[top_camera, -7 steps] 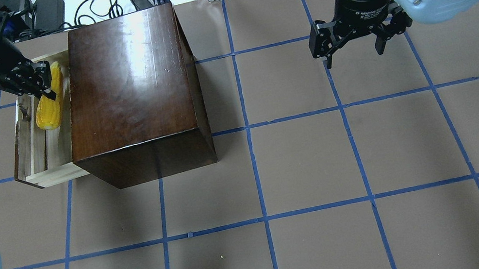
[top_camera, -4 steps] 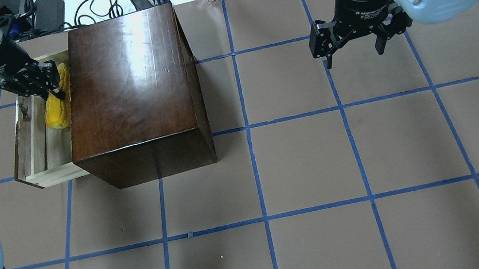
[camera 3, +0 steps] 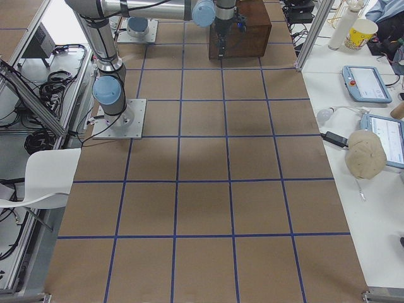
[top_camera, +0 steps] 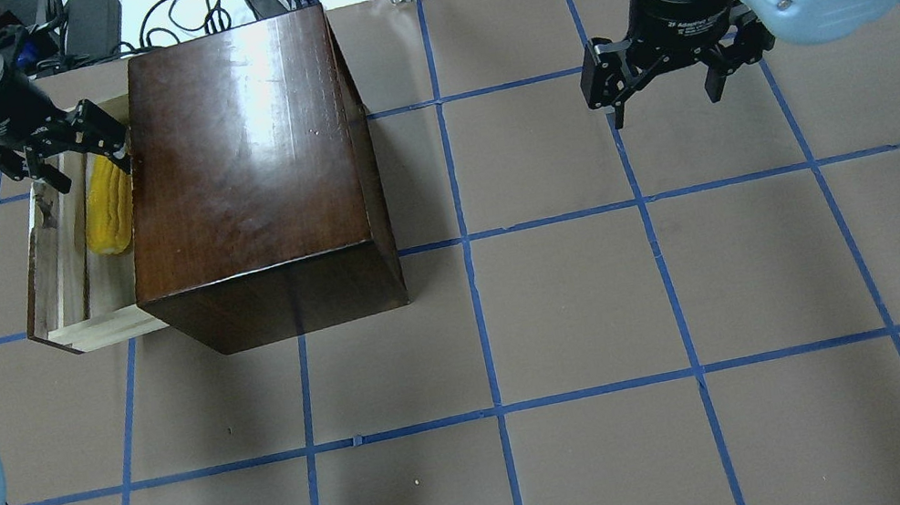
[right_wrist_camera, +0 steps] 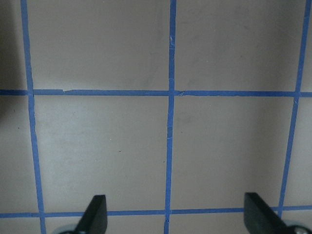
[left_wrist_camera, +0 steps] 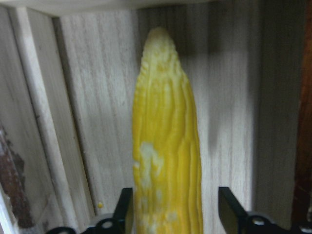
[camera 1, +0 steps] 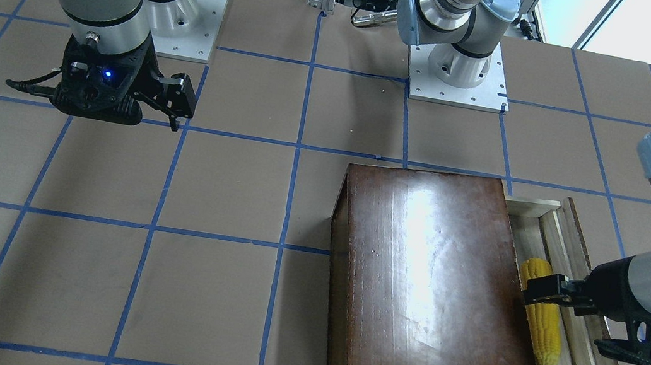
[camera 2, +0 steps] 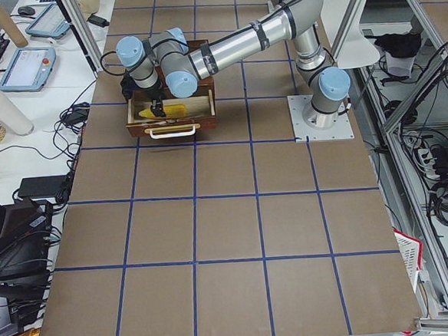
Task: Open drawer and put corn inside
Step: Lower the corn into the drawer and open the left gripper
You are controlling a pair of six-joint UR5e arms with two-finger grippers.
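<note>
The drawer (top_camera: 107,292) stands pulled out of the box (top_camera: 239,160) and holds the corn (top_camera: 105,211), which lies flat on its floor. The cob's long axis runs along the drawer. Its thick end lies between the left gripper's (left_wrist_camera: 174,204) spread, unclenched jaws, and its tip points ahead of them, away from the robot. The right gripper (right_wrist_camera: 175,217) hangs over the table (right_wrist_camera: 97,146) with its jaws spread.

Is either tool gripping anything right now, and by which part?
Nothing is held. The left tool is open, with its fingers either side of the corn, which lies in the drawer. The right tool is open and empty.
</note>
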